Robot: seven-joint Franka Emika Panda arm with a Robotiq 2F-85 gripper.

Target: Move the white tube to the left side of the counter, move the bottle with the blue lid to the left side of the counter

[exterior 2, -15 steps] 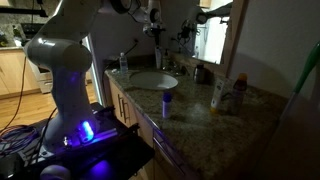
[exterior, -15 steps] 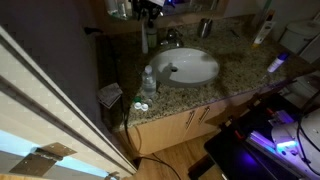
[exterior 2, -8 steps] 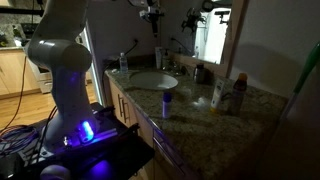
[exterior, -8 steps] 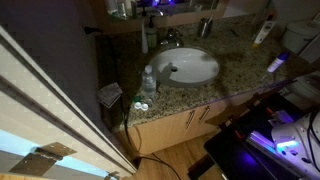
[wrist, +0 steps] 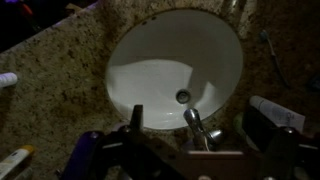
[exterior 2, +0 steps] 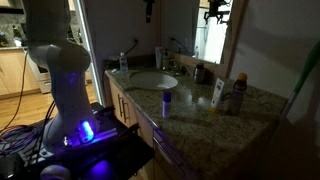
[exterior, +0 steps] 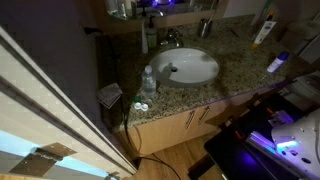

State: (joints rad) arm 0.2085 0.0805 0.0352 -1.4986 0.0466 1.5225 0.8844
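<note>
Dim light, wooden floor (exterior: 172, 160), wall mirror (exterior 2: 214, 32)

The tube (exterior 2: 217, 95) was slim and white, with a faint yellowish marking. It stood upright on the counter (exterior 2: 200, 128), towards the back of the speckled brown-grey granite. The bottle (exterior 2: 167, 101) was small and pale with a bright blue cap. It stood upright close to the front edge of the counter, apart from the tube.

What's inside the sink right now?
Only the drain shows in the sink, nothing else. The faucet covers part of its wall, so that patch is unseen.
</note>
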